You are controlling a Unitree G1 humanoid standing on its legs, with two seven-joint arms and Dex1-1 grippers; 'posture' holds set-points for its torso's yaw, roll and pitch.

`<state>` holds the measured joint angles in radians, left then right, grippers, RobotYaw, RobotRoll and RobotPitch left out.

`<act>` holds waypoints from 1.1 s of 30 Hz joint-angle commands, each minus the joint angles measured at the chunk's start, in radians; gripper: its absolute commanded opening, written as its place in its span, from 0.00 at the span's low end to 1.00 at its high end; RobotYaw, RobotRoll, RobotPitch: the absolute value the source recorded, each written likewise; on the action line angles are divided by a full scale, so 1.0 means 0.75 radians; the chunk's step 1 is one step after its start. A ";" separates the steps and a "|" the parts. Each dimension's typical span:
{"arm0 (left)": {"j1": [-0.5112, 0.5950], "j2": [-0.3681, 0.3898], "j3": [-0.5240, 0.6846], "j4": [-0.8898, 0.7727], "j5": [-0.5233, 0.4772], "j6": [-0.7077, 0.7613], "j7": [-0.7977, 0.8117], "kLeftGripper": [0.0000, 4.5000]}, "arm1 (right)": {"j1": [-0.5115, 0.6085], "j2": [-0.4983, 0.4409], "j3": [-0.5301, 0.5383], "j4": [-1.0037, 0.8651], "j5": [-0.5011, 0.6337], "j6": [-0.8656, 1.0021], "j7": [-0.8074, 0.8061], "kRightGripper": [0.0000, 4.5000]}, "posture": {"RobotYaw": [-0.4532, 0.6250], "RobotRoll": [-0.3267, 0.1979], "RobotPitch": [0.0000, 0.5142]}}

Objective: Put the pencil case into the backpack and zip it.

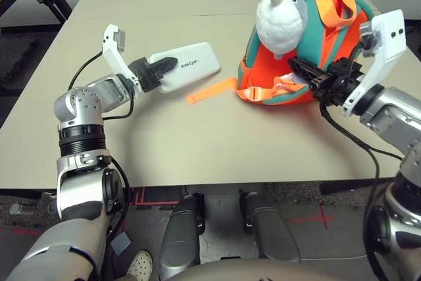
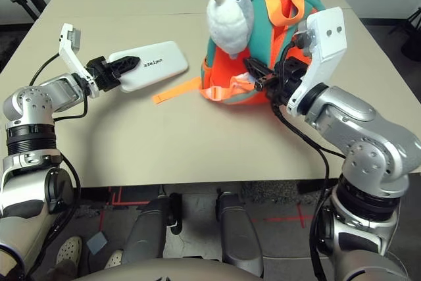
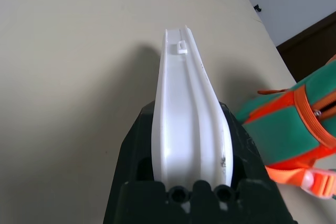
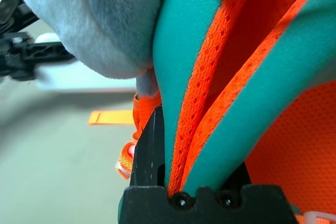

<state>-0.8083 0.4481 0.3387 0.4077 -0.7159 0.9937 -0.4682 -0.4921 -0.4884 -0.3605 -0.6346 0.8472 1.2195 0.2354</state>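
Left eye view: beige table [image 1: 197, 143] over dark floor [image 1: 316, 215] (red marks), left tool [image 1: 158, 70] clamped on pencil case [image 1: 191, 64], right tool [image 1: 309, 77] on backpack [image 1: 276, 90].

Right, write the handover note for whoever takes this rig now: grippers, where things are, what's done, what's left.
Left gripper: shut on the pencil case, gripping one end, with the case held beside the backpack.
Right gripper: shut on the backpack's teal-and-orange edge, by the plush charm.
Backpack lies on the table, a loose orange strap trailing toward the case.
Done: both grips taken.
Left: put the case inside the backpack, then zip it.
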 commanded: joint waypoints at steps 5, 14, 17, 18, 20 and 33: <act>-0.031 -0.023 -0.038 0.042 0.040 -0.028 -0.047 0.27 | 0.167 0.031 0.064 -0.079 0.019 -0.082 -0.009 0.08 | 0.23 0.62 0.34; -0.059 -0.010 -0.039 0.015 0.047 -0.074 -0.084 0.27 | 0.248 0.062 0.207 0.048 -0.147 -0.293 -0.003 0.08 | 0.25 0.62 0.33; -0.076 0.002 -0.043 -0.009 0.045 -0.088 -0.107 0.27 | 0.231 0.060 0.232 0.083 -0.171 -0.324 0.001 0.08 | 0.26 0.62 0.33; -0.094 0.008 -0.037 -0.022 0.034 -0.090 -0.123 0.27 | 0.228 0.059 0.240 0.094 -0.180 -0.334 0.003 0.08 | 0.26 0.62 0.33; -0.117 0.024 -0.043 -0.047 0.028 -0.104 -0.167 0.27 | 0.226 0.056 0.250 0.108 -0.190 -0.346 0.008 0.08 | 0.26 0.62 0.33; -0.355 0.237 -0.165 -0.121 0.006 -0.092 -0.597 0.27 | 0.238 0.032 0.301 0.172 -0.251 -0.404 0.053 0.08 | 0.27 0.62 0.34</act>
<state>-1.0486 0.6123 0.2233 0.3400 -0.6929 0.9213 -0.8722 -0.3333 -0.4556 -0.1616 -0.5320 0.6744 0.9050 0.2644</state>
